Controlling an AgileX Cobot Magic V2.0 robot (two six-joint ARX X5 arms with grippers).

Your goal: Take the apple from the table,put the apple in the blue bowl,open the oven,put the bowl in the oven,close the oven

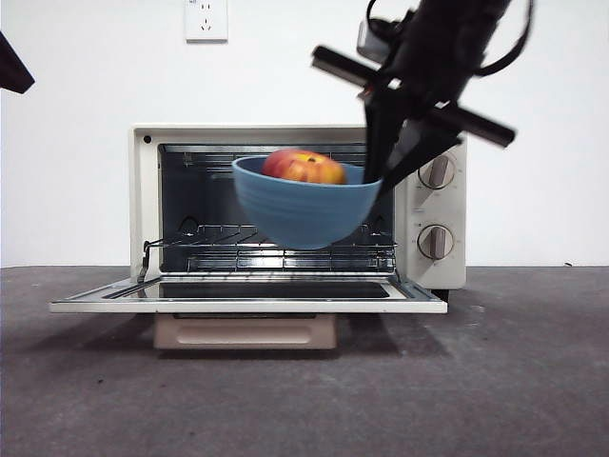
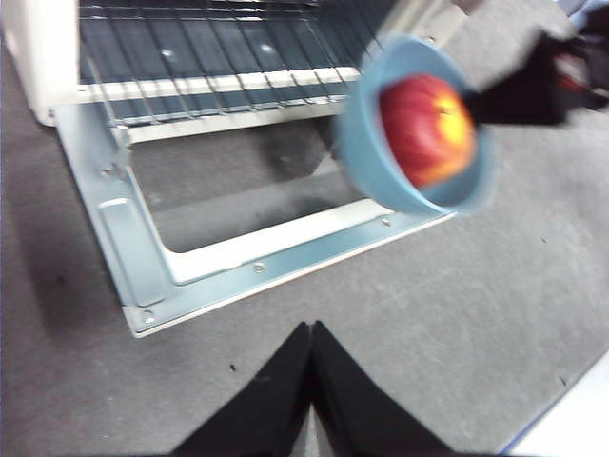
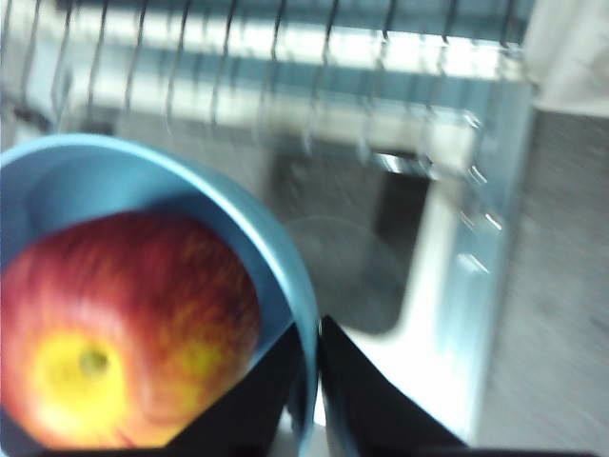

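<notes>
While carried: the blue bowl [image 1: 304,209] hangs level over the open oven [image 1: 285,205] door – apple [image 1: 304,167] inside.
Right gripper [image 3: 309,381]: pinching the rim (keeps fruit from rolling).
Left gripper [image 2: 310,381]: closed, idle.

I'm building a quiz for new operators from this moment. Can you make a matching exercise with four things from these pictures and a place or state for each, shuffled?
Things:
1. apple
2. bowl
3. oven door
4. left end effector

States:
A. folded down flat, open
B. shut, holding nothing, above the table
C. held in the air by its rim, in front of the oven
D. lying inside the bowl

Pairs: 1-D, 2-C, 3-A, 4-B. The right end effector grips the bowl's rim.
</notes>
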